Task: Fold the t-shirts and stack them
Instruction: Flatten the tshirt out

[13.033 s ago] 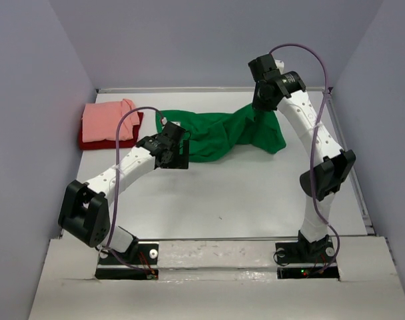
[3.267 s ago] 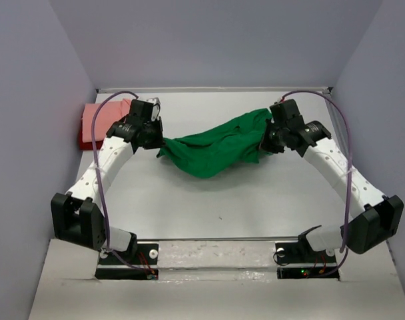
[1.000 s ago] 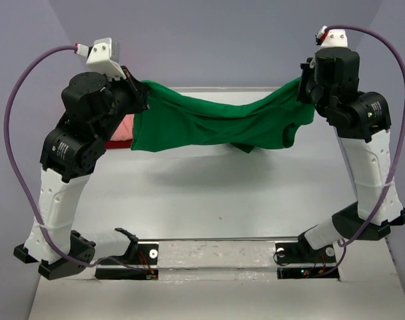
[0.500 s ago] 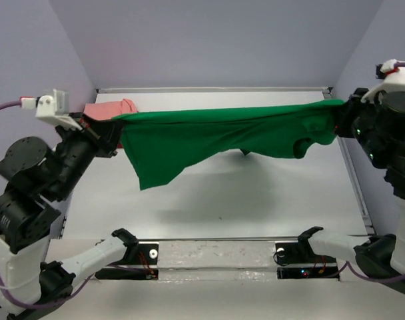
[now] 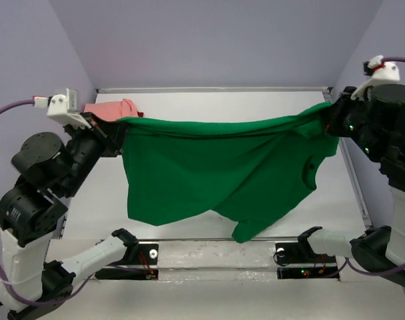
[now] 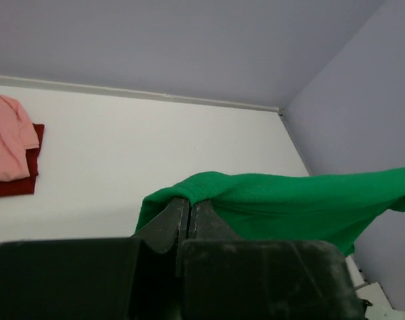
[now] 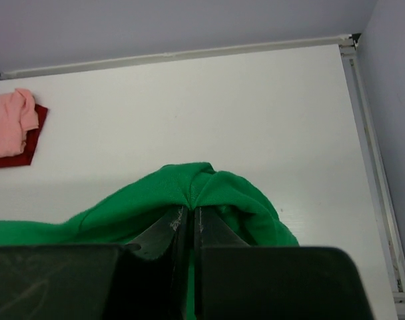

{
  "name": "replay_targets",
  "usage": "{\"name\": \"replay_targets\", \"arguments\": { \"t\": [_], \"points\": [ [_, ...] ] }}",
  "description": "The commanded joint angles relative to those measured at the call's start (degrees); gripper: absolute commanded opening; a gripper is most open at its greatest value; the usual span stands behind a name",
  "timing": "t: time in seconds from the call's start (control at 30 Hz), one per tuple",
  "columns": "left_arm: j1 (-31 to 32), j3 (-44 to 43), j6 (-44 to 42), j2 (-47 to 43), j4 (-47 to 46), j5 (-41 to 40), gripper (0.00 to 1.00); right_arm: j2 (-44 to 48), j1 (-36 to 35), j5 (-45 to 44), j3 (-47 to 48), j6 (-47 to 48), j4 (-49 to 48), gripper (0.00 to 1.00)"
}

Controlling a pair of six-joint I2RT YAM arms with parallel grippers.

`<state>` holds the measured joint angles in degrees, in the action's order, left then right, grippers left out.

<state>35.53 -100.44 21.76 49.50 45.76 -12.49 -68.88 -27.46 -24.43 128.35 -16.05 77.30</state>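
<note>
Left tool (image 5: 117,128) and right tool (image 5: 330,121) clamped on green t-shirt (image 5: 209,167) stretched between them, hem seemingly off desk (image 5: 209,103); pink t-shirt (image 5: 109,108) at far-left corner.

The wide bright green cloth t-shirt (image 5: 216,173) is one even colour. The folded salmon pink cloth t-shirt (image 5: 112,108) and the flat dark red cloth t-shirt (image 6: 16,188) are plain too. The flat table (image 5: 256,107) is white; the left hand (image 6: 189,207) and right hand (image 7: 189,212) are black.

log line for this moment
left gripper, right gripper: shut on green t-shirt | state: hanging spread between them | pink t-shirt: atop dark red t-shirt
</note>
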Motion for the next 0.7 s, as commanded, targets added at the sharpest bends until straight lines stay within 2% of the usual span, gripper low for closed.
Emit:
{"name": "replay_targets", "arguments": {
  "t": [0.0,0.13,0.23,0.3,0.37,0.47,0.67],
  "points": [
    [-0.3,4.3,-0.6,8.8,-1.1,-5.7,0.0,-6.5,0.0,0.1,-4.2,1.7,-7.5,0.0],
    [-1.5,5.9,0.7,20.1,-1.7,-8.9,0.0,-17.7,0.0,0.2,-6.9,3.2,-12.8,0.0],
    [-5.0,9.4,0.2,25.2,-6.6,-3.2,0.0,-26.8,1.0,1.5,-5.8,5.6,-16.4,0.0],
    [-10.9,11.1,-0.2,28.5,-10.5,1.6,0.0,-30.9,3.4,1.8,-4.0,6.6,-18.4,0.0],
    [-13.0,11.7,-1.6,34.7,-12.0,2.4,0.0,-34.8,5.3,2.5,-2.8,7.0,-19.5,0.0],
    [-16.5,11.4,-2.2,41.6,-15.7,2.9,0.0,-43.0,10.9,4.6,0.3,8.8,-22.4,0.0],
    [-20.1,6.4,-3.0,52.5,-17.6,5.7,0.0,-49.9,13.4,9.2,5.6,10.0,-22.5,0.0]
  ]
}}
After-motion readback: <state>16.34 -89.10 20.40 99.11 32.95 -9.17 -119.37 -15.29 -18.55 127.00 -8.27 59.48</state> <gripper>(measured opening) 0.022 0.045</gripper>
